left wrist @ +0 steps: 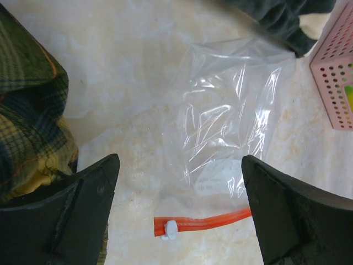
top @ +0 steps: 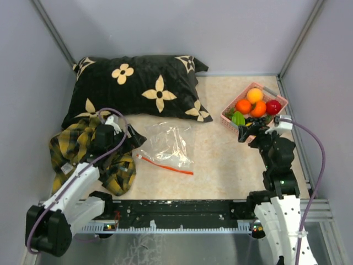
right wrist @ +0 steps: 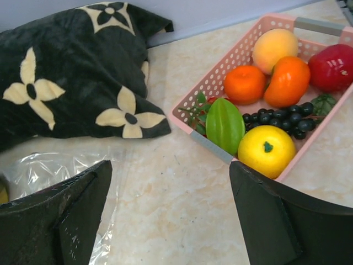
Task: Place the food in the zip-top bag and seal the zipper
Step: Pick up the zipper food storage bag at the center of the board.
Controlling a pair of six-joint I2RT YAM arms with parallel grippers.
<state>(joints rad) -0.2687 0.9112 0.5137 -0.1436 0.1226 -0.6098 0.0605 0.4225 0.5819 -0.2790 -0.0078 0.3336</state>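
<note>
The zip-top bag (top: 168,144) lies flat on the worktop (top: 220,160), zipper (top: 165,164) at its near edge. Left of it, plaid cloth (top: 83,149) and the wide-open left tool (left wrist: 180,163). To its right, food (right wrist: 244,84) in a pink basket (right wrist: 218,69), with the right tool (right wrist: 171,165) spread wide. A pillow (top: 138,88) lies behind.

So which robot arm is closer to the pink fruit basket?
Right. The right arm has its jaws hovering at the near edge of the pink basket. The left arm has its jaws far off on the other side, between the plaid cloth and the clear bag.
</note>
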